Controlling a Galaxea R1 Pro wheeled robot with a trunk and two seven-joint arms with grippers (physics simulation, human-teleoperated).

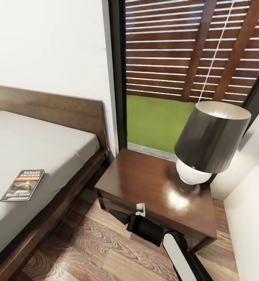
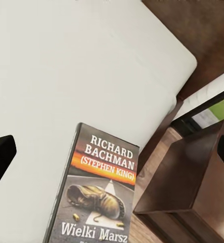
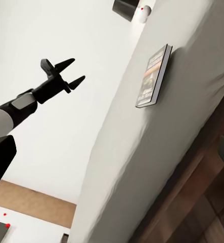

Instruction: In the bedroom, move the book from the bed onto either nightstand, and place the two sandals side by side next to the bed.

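The book (image 1: 23,185) lies flat on the bed's grey mattress (image 1: 36,148) near its side edge; its dark cover with the orange band faces up (image 2: 99,197). My left gripper (image 3: 77,70) hangs open in the air above the mattress, apart from the book (image 3: 153,76). Low in front of the nightstand (image 1: 145,183), my right gripper (image 1: 116,214) points toward the bed, open and holding nothing. Two dark fingers show at the wrist picture's side edges. The nightstand (image 2: 192,187) stands right beside the bed. The sandals are out of view.
A lamp (image 1: 211,140) with a dark shade and white base takes up the right half of the nightstand top. A tall black-framed window (image 1: 192,58) is behind it, a white wall (image 1: 254,218) close on the right. Wood-plank floor (image 1: 86,249) runs between bed and nightstand.
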